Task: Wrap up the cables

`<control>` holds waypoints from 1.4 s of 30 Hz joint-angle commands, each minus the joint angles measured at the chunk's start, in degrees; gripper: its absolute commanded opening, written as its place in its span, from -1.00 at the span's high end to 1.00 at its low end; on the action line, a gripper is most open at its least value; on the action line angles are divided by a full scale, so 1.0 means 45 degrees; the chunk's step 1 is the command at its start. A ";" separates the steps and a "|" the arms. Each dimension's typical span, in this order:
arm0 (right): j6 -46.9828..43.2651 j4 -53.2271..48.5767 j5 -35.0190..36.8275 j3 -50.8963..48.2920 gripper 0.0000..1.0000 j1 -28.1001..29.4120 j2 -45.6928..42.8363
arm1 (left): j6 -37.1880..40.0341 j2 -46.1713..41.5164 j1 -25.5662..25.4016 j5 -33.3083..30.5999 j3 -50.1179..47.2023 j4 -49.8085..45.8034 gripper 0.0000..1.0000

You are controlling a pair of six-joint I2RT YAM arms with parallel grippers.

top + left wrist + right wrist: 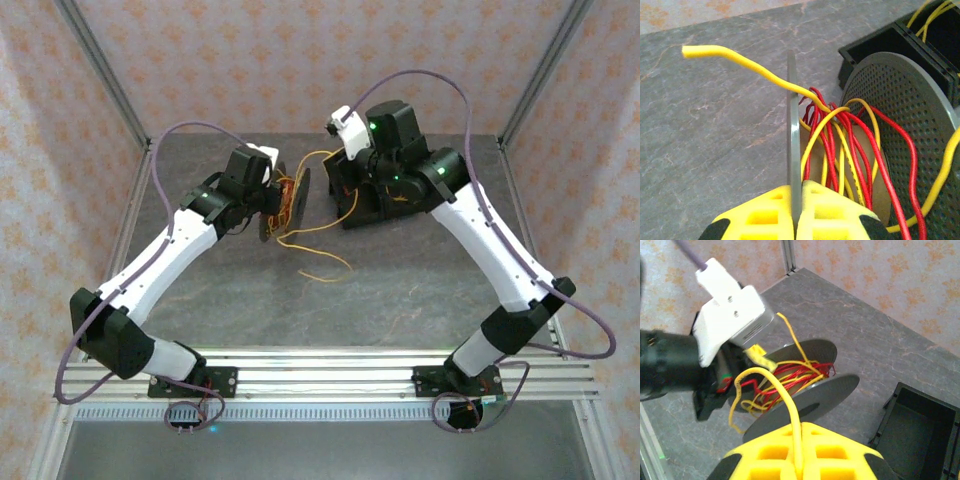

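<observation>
The fingers of my left gripper [796, 200] are pinched shut on the thin rim of one disc of the spool [900, 115], which stands on edge at the right of the left wrist view. The fingers of my right gripper [799, 440] are closed on a single yellow strand [796, 415] that rises from the bottom centre of the right wrist view and arcs over to the spool's core.

The cables [790, 377] are red and yellow. Part of them sits in untidy turns between the two discs, mid-frame in the right wrist view. More yellow loops trail loose on the table [200, 300], at the lower centre of the top view [322, 265]. One free yellow end [715, 52] sticks out past the disc toward the upper left of the left wrist view.

I judge the step to be winding the held strand onto the core. To do it well, my left side should hold the spool steady and on edge while my right leads the strand round with light tension. It should drop between the discs, not ride over a rim. The turns look slack, so a hard pull might drag them off. The black box [920, 425] sits near the spool, to its right in the top view, and could snag my sweep.
</observation>
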 commanded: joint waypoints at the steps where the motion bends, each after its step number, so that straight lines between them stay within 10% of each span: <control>1: 0.0015 -0.0677 -0.0384 0.1028 1.00 -0.0465 0.0683 | 0.0905 -0.0789 -0.0111 0.0479 -0.0036 0.0347 1.00; 18: 0.0224 -0.3310 -0.1398 0.3772 1.00 -0.2148 0.4371 | 0.1887 -0.1583 -0.0192 0.1409 -0.0161 -0.0578 1.00; 42: -0.0126 0.0649 -0.2852 -0.2980 1.00 -0.2701 0.3060 | 0.0662 -0.2477 0.1450 0.5248 0.0814 -0.0951 1.00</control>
